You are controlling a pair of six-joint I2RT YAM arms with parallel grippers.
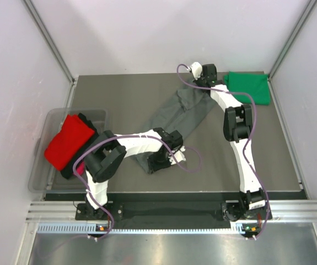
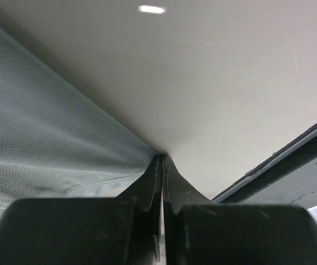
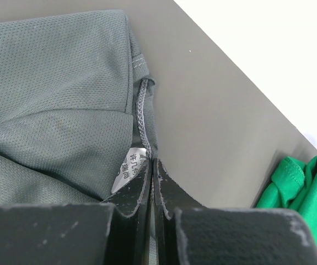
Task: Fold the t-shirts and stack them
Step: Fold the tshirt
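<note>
The left end effector [image 2: 162, 161] is pinching shut on the dark grey t-shirt [image 1: 183, 110], and the right end effector [image 3: 151, 164] is clamping its seam beside the label [image 3: 126, 168]. The shirt is lying diagonally across the surface [image 1: 268, 149], and the green t-shirt [image 1: 250, 85] is sitting folded at the far right corner.

Lab robot cell: white panel walls [image 1: 175, 33], aluminium rails [image 1: 175, 210], grey table [image 1: 119, 94].

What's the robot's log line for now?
left end effector: shut on dark grey mesh t-shirt | right end effector: shut on same shirt | bright green t-shirt: far right corner
</note>
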